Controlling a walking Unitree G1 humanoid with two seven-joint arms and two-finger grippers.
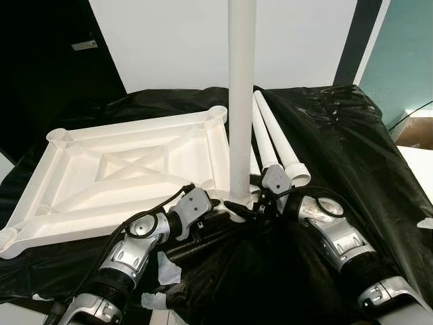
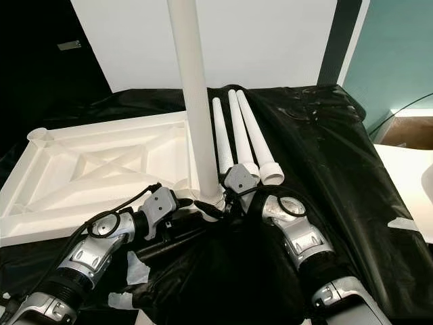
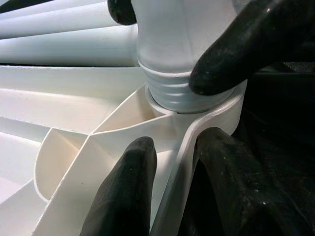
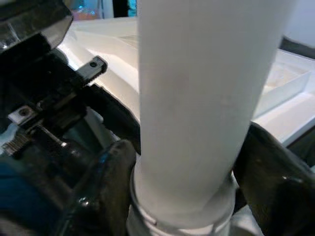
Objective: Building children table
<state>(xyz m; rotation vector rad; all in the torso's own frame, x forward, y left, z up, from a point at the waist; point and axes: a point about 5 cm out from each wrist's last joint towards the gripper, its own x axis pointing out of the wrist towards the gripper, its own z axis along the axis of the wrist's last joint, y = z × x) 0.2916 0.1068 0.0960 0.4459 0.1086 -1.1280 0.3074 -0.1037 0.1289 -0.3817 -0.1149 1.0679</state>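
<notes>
Tabletop corner pinched; right gripper clasps upright leg.

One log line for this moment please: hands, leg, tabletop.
right hand: shut on upright leg | left hand: pinching tabletop corner rim | leg in socket | spare legs lying

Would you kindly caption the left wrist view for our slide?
Left gripper pinches the tabletop rim beside the corner socket holding the upright leg.

Even, soft indoor light fills the head views, both sharp. The black plastic sheet shows glossy glints toward two o'clock. White parts look bright, nearly washed out. Wrist views are soft-focused up close; the leg blurs.
</notes>
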